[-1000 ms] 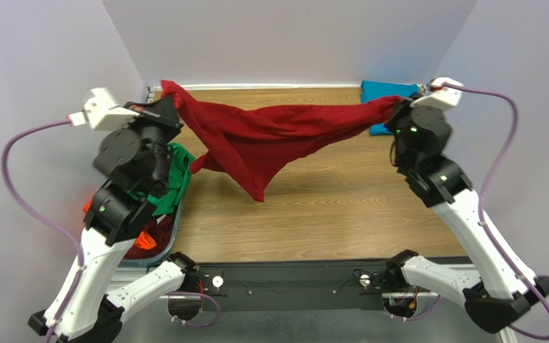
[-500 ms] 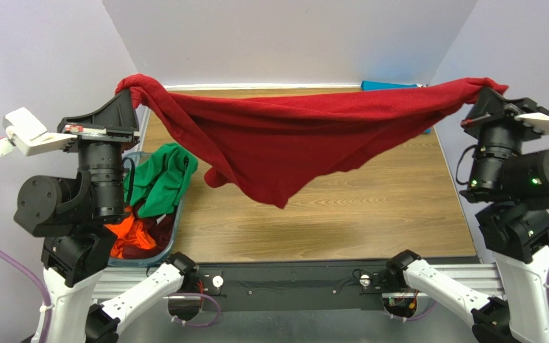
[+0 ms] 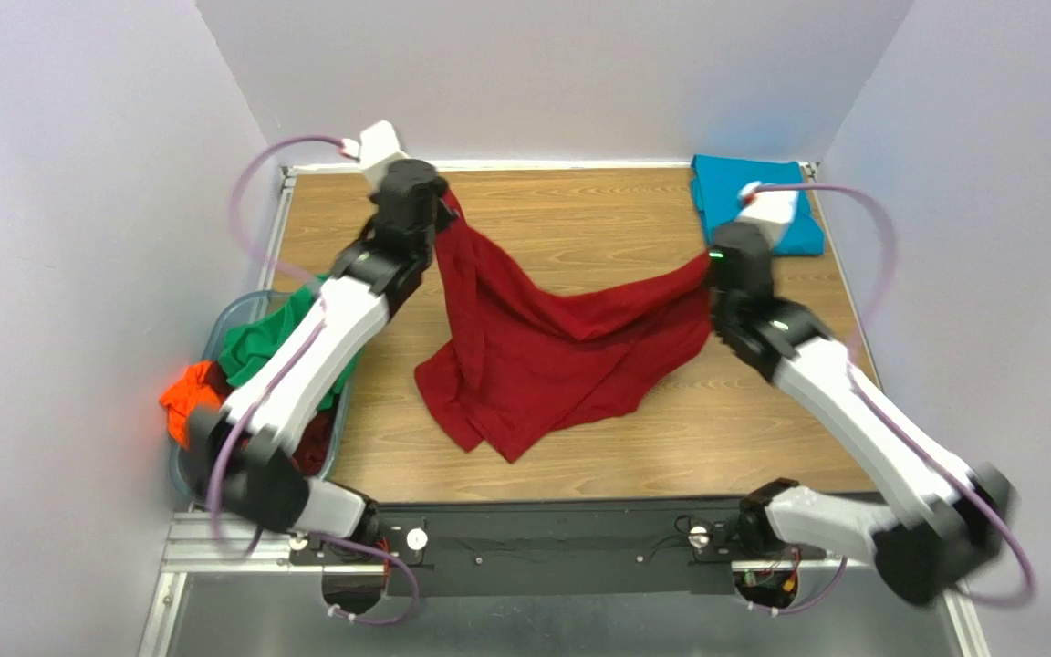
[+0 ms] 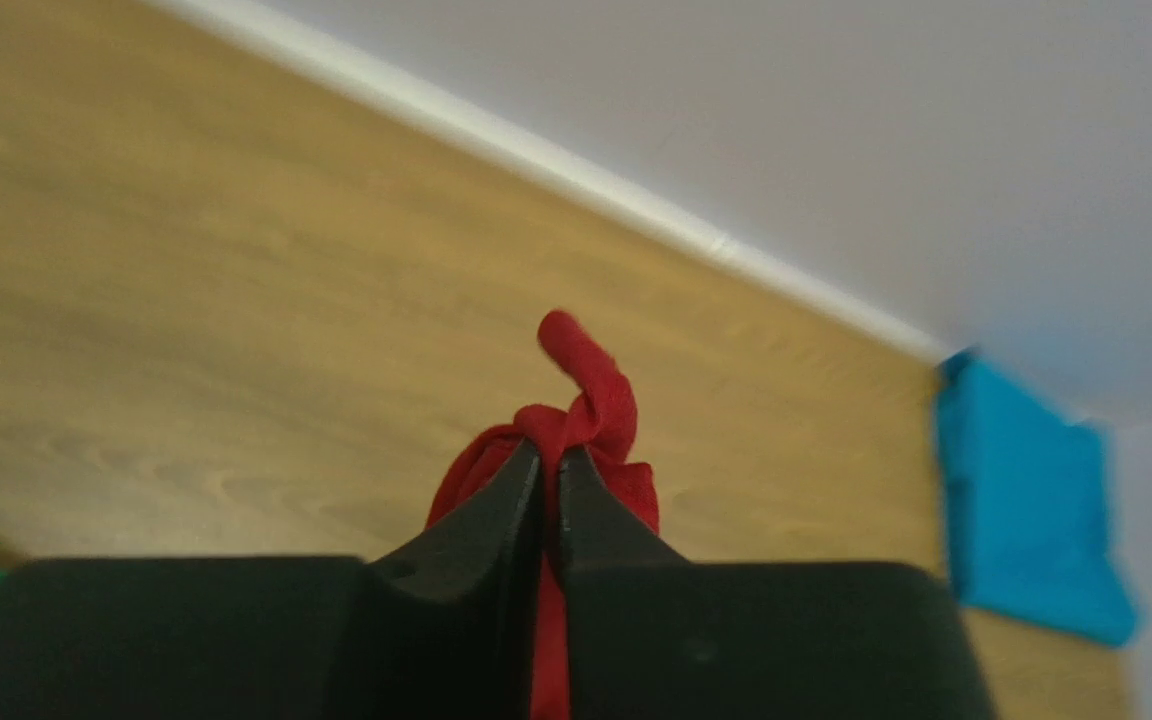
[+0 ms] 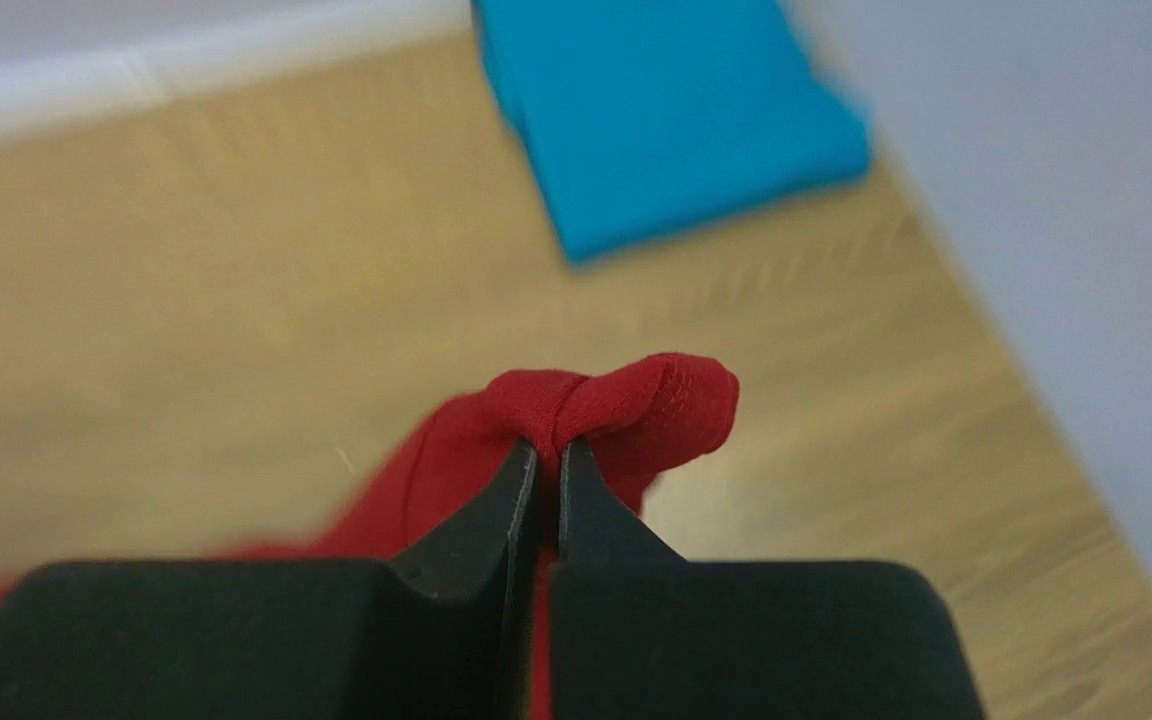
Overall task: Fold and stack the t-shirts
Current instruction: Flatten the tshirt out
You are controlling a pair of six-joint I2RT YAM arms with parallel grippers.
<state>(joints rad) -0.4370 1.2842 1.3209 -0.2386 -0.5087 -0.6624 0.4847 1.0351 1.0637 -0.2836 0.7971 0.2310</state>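
Observation:
The dark red t-shirt (image 3: pixel 545 356) hangs between both grippers, and its lower part lies crumpled on the wooden table (image 3: pixel 764 424). My left gripper (image 3: pixel 446 208) is shut on one bunched corner (image 4: pixel 582 405) at the back left. My right gripper (image 3: pixel 707 267) is shut on the other corner (image 5: pixel 612 405) at the right. A folded teal-blue t-shirt (image 3: pixel 750 219) lies at the back right corner, also in the left wrist view (image 4: pixel 1025 503) and the right wrist view (image 5: pixel 672 105). The green t-shirt (image 3: pixel 271 342) and the orange t-shirt (image 3: pixel 189 397) sit in a bin at the left.
A clear plastic bin (image 3: pixel 209 472) stands at the table's left edge under the left arm. White walls close in the back and both sides. The black mounting rail (image 3: pixel 559 541) runs along the near edge.
Both arms have swung from high and near to low and far over the table. The red shirt, stretched out in the air before, has dropped, and its lower part has landed on the table.

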